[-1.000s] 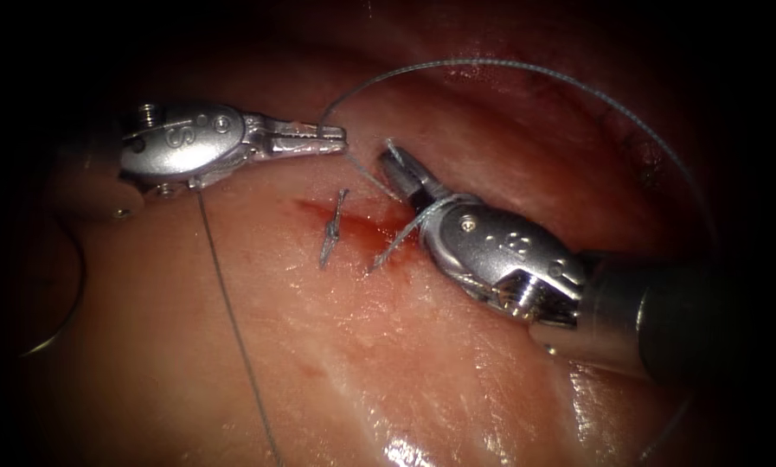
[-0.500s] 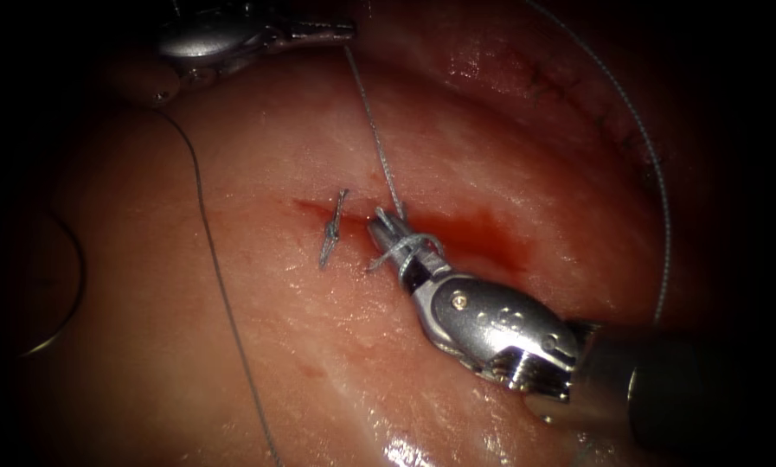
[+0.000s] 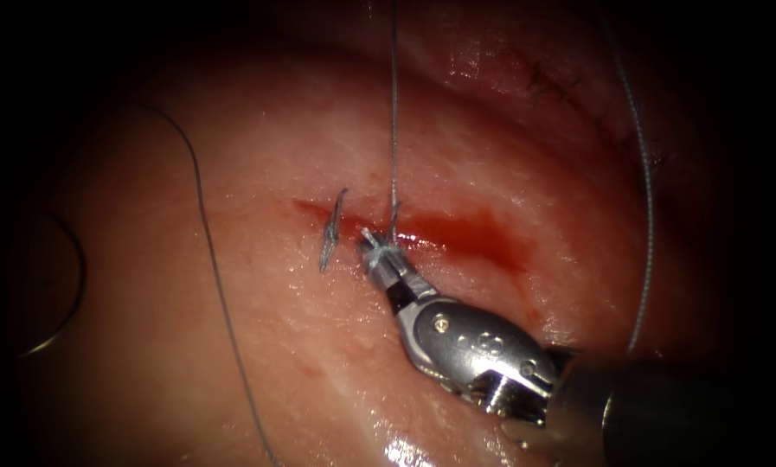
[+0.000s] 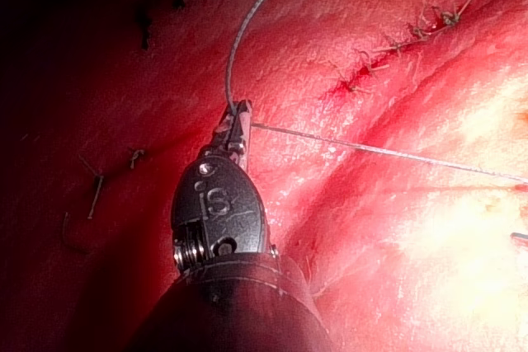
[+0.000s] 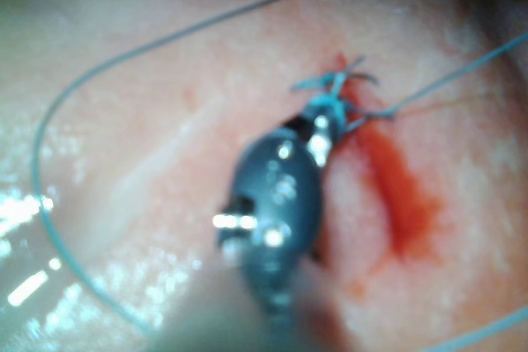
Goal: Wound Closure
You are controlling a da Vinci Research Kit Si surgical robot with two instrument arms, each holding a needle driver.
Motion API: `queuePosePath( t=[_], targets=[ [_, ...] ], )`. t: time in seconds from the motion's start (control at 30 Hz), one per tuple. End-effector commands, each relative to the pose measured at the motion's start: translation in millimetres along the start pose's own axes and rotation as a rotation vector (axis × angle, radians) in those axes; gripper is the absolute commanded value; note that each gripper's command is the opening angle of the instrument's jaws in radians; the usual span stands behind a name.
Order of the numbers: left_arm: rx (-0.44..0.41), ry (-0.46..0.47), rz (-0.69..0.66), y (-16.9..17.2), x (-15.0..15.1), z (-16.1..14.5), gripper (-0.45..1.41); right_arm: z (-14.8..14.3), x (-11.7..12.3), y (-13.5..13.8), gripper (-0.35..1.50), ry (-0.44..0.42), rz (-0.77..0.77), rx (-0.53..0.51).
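My right tool (image 3: pixel 372 245) lies on the cut (image 3: pixel 457 232) just right of a tied stitch (image 3: pixel 330 229). Loops of thread sit round its jaws, which are shut on the short end of the thread beside the cut. From there the thread (image 3: pixel 394 130) runs straight up, taut. In the left wrist view my left tool (image 4: pixel 238 114) is shut on that thread (image 4: pixel 371 148), above the tissue. A thin curved arc (image 3: pixel 78 259) at the far left looks like the needle, lying on the tissue with neither tool holding it. The right wrist view shows the right tool (image 5: pixel 330 105) at the knot of thread.
Red fluid (image 3: pixel 483 242) pools along the cut. Slack thread (image 3: pixel 219 285) trails down the left side of the tissue, and another strand (image 3: pixel 647 199) arcs down at the right. An older sutured line (image 4: pixel 412 30) with cut ends lies beyond the left tool.
The left tool rose out of the endoscope view, drawing the thread straight and taut. The right tool came down and left to the cut with thread loops round its jaws.
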Motion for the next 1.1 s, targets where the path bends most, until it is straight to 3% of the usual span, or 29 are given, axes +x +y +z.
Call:
queuePosePath(
  t=[0.03, 0.37, 1.1],
  targets=[
    [-0.002, 0.000, 0.001, -0.3, -0.6, 0.6, -0.45, -0.6, -0.7, -1.2, -0.35, -0.006, 0.002, 0.009],
    [0.008, -0.003, 0.012, -2.4, -0.3, 1.6, -0.45, -1.8, 0.3, -3.6, -0.35, -0.021, 0.001, 0.064],
    [0.091, 0.020, 0.063, -10.2, 1.3, 6.3, -0.45, -2.6, 0.1, -4.4, -0.35, -0.010, -0.002, 0.100]
  ],
)
